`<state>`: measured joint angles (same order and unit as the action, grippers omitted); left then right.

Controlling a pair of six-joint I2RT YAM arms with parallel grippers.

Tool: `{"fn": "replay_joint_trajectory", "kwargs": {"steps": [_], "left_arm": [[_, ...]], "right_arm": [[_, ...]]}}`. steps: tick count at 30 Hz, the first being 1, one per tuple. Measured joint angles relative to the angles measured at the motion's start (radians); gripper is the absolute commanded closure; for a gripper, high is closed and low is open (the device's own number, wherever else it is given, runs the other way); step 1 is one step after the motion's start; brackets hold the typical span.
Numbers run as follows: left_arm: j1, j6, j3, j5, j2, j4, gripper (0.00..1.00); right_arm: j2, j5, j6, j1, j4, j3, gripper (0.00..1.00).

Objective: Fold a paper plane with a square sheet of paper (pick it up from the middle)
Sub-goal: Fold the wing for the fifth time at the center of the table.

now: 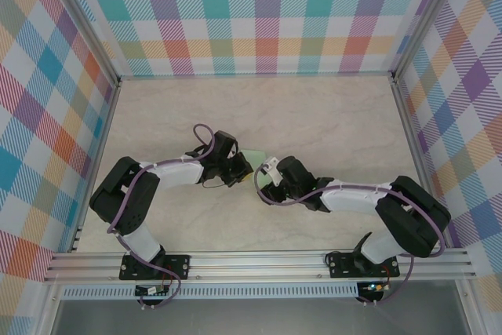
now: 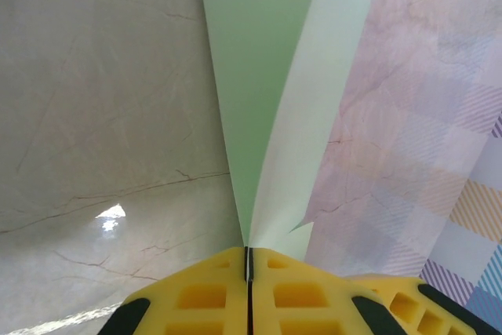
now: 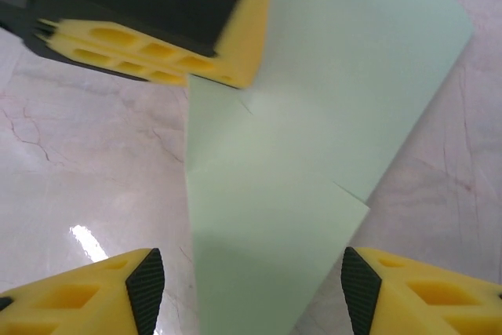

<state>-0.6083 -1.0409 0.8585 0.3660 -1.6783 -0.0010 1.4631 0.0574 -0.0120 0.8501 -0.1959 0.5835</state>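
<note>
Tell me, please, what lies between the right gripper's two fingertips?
The folded green paper, in the right wrist view: it reaches into the gap of the open right gripper, untouched by either fingertip, and the left gripper pinches its far end.

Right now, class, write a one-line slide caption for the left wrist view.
Left gripper shut on the folded pale green paper, with the marbled tabletop behind.

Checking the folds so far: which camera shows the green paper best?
Right wrist: the paper spreads broad, overlapping layers and edges plain. Left wrist sees it as narrow flaps rising from the shut left gripper. Top view: a small green patch.
</note>
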Motion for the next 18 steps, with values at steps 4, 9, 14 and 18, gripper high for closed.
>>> {"fn": "replay_joint_trajectory", "kwargs": {"steps": [4, 9, 14, 18], "left_arm": [[0.000, -0.008, 0.013, 0.000, 0.000, -0.001, 0.93], [0.000, -0.014, 0.031, 0.000, 0.000, -0.023, 0.93], [0.000, -0.014, 0.036, 0.000, 0.000, -0.032, 0.93], [0.000, -0.014, 0.036, 0.000, 0.000, -0.049, 0.93]], "right_arm": [[0.014, 0.029, 0.077, 0.031, -0.084, 0.000, 0.37], [0.075, 0.060, 0.142, 0.045, -0.146, 0.000, 0.42], [0.125, 0.086, 0.182, 0.048, -0.187, 0.000, 0.52], [0.149, 0.118, 0.197, 0.048, -0.232, 0.000, 0.58]]}}
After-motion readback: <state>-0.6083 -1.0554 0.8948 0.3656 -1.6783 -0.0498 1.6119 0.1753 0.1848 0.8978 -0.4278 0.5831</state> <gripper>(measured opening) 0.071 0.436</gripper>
